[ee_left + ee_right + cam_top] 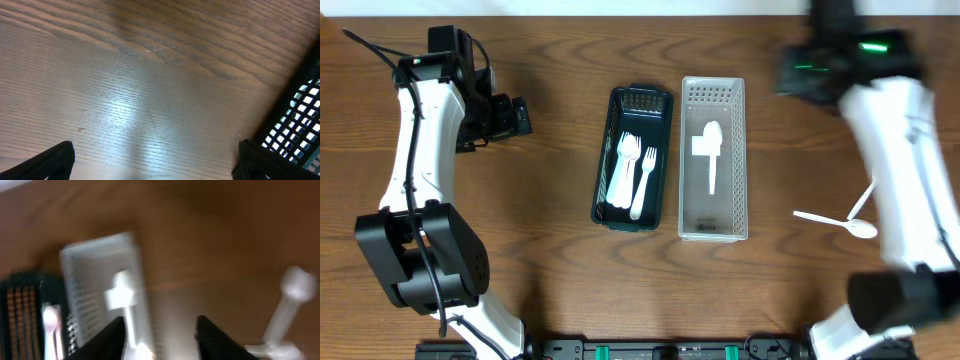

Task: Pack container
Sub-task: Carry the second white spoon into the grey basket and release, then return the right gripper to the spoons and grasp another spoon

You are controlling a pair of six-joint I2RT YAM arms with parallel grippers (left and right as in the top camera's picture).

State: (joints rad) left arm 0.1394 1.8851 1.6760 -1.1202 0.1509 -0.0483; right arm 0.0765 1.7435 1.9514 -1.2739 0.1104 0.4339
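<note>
Overhead view: white plastic forks lie in the dark slotted plastic basket. One white plastic spoon lies in the pale perforated plastic tray just beside it. Two crossed white spoons lie loose on the wooden tabletop.

Left wrist view: the left tool is spread wide and empty, near the basket's corner.

Right wrist view (blurred): the right tool has its fingers apart and holds nothing.

Judged step: fetching a loose spoon. The next move calls for lowering the right tool astride one handle.

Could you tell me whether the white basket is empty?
Not empty: the basket holds one white spoon, lying flat.
</note>
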